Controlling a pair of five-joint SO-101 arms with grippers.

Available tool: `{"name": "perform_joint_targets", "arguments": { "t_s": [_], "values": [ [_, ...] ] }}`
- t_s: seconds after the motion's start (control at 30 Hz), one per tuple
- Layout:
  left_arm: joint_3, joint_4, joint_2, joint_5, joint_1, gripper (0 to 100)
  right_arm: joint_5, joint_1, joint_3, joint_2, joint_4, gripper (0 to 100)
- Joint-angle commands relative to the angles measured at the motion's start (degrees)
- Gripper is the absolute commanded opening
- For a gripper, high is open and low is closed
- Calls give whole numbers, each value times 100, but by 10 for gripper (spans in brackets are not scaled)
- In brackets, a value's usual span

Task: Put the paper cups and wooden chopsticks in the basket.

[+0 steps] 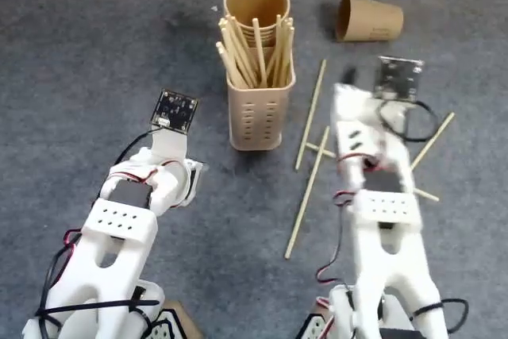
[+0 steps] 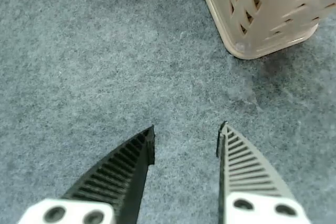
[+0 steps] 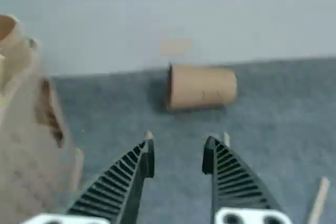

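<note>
Paper cup (image 1: 370, 18) lies on its side near the upright basket (image 1: 254, 121).

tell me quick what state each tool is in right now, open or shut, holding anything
Left tool: open, holding nothing, near the basket.
Right tool: open, holding nothing, pointed toward the cup lying on its side.
</note>
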Motion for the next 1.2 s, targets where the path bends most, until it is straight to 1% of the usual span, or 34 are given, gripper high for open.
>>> {"name": "perform_joint_targets", "arguments": {
  "t_s": [0.0,0.07,0.1,0.2,0.27,0.33,0.47,0.63,0.77,0.8,0.87,0.9,0.93,1.07,1.17],
  "values": [
    [-40,-97,-127,-53,66,204,70,620,-224,-189,1121,156],
    [-40,-97,-127,-53,66,204,105,716,-233,-136,1727,156],
    [-40,-97,-127,-53,66,204,273,708,-251,-110,2149,156],
    [-40,-97,-127,-53,66,204,1336,479,-259,110,2923,156],
    [-40,-97,-127,-53,66,204,1662,330,-259,435,3187,159],
    [-40,-97,-127,-53,66,204,1758,268,-268,831,3319,159],
    [-40,-97,-127,-53,66,204,1802,215,-497,1596,3196,160],
    [-40,-97,-127,-53,66,204,2541,242,-1156,2870,3257,160],
    [-40,-97,-127,-53,66,204,2602,470,-2044,4136,3248,147],
    [-40,-97,-127,-53,66,204,2602,505,-2360,4453,3257,119],
    [-40,-97,-127,-53,66,204,2593,593,-2941,5033,3380,13],
    [-40,-97,-127,-53,66,204,2593,611,-3240,5288,3565,0],
    [-40,-97,-127,-53,66,204,2593,629,-3547,5490,3855,16],
    [-40,-97,-127,-53,66,204,2532,681,-4620,5622,5103,5],
    [-40,-97,-127,-53,66,204,1837,813,-5200,5288,5499,5]
  ]
}}
